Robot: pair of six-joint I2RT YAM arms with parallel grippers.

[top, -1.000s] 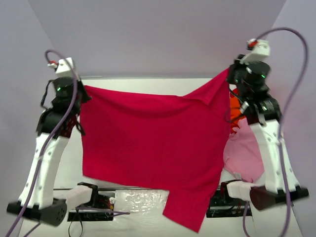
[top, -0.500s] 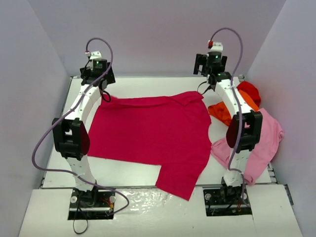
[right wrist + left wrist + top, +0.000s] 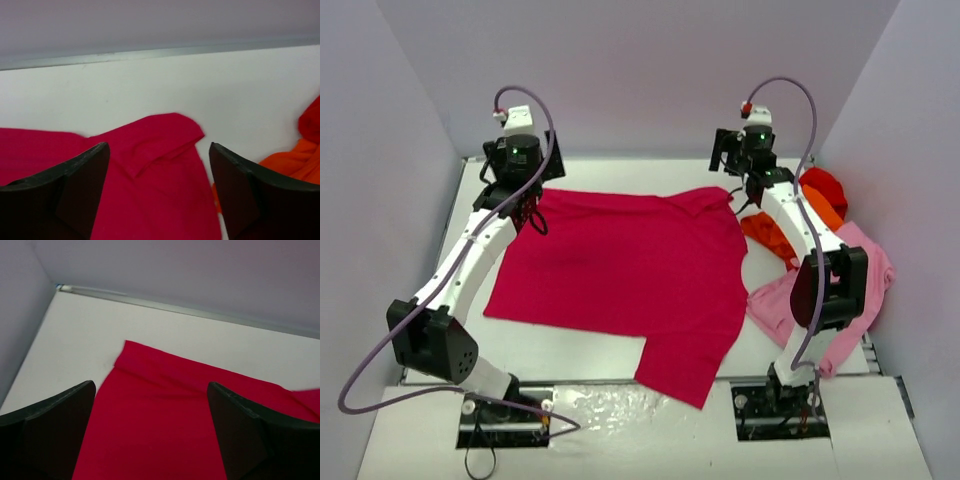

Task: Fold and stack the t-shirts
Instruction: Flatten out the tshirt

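**Currently spread: crimson t-shirt [image 3: 620,270] on the tabletop [image 3: 620,172]**

It lies flat, one sleeve reaching toward the near edge. The left end effector [image 3: 150,390] gapes wide above its far left corner, and the right end effector [image 3: 159,147] above its far right corner; neither holds cloth. The orange t-shirt [image 3: 770,235], red t-shirt [image 3: 825,185] and light pink t-shirt [image 3: 865,275] lie bunched at right.

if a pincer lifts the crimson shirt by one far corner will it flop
Probably floppy: the crimson shirt lies flat, with soft creases and its far right corner folded over. Lifted by one corner, it would likely drape and trail. Pushed, it should bunch rather than slide.
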